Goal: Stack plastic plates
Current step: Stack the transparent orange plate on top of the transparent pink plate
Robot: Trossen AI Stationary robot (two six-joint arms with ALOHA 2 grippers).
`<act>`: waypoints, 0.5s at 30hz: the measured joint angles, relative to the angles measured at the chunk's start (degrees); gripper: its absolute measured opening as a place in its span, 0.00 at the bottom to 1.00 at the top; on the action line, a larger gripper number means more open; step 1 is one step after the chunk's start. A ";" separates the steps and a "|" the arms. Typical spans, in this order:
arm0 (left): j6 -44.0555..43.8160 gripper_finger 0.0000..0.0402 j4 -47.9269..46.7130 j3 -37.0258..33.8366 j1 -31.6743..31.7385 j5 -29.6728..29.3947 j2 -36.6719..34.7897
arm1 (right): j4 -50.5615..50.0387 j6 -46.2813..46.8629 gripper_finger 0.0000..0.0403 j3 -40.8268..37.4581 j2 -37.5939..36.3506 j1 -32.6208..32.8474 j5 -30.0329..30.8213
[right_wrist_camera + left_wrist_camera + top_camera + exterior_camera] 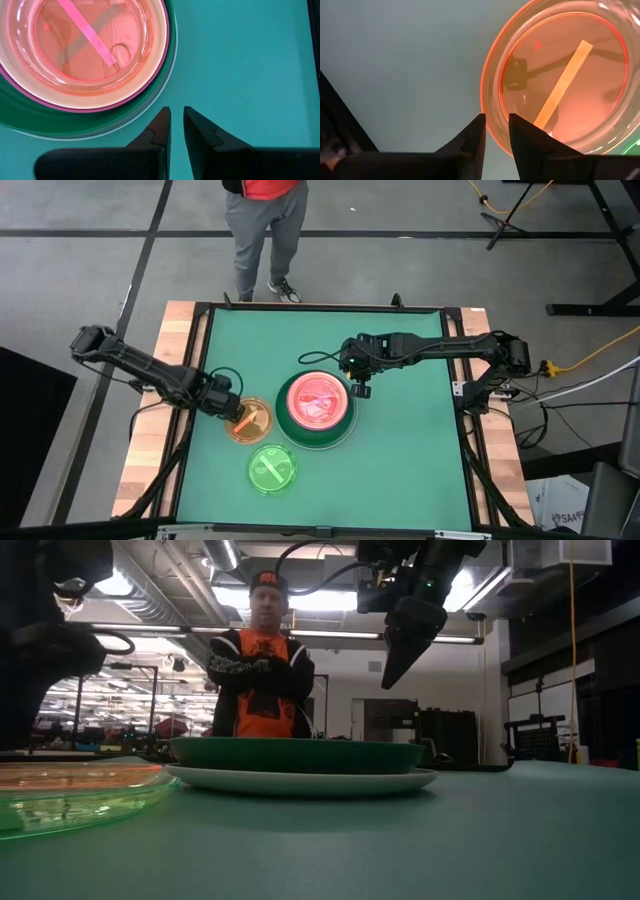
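**Ana:** Plastic plates first: where do they sit?

**Ben:** Five form a stack (318, 408) near the middle of the green worktop (410, 470). A large pale blue-white round plate (300, 780) lies at the bottom, with a large opaque dark green plate (300, 754) on it. Then come a hot pink plate (90, 109) and a cream plate (90, 101). A smaller translucent pink plate (318, 400) lies on top, with a flat pink strip (85, 31) inside it.

**Ana:** And the loose ones?

**Ben:** A small translucent orange plate (248, 420) lies at the stack's 9 o'clock, seen from above, just beside it. A translucent lime green plate (271, 468) lies at the stack's 7 o'clock, just beside the orange one. I cannot tell whether it is one plate or two nested.

**Ana:** What about the left pincer (232, 412)?

**Ben:** It is at the orange plate's 10 o'clock edge, with its fingers part open above the rim, holding nothing.

**Ana:** And the right pincer (358, 387)?

**Ben:** It hangs above the worktop at the stack's 2 o'clock, just off the rim. Its fingers are drawn almost together and grip nothing.

**Ana:** Anyone around?

**Ben:** A person (264, 230) stands beyond the worktop's 12 o'clock edge, with arms folded
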 joint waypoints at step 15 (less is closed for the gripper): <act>-12.77 0.19 1.61 -0.04 -8.56 -0.04 4.10 | 0.09 0.00 0.10 0.00 0.00 0.04 0.00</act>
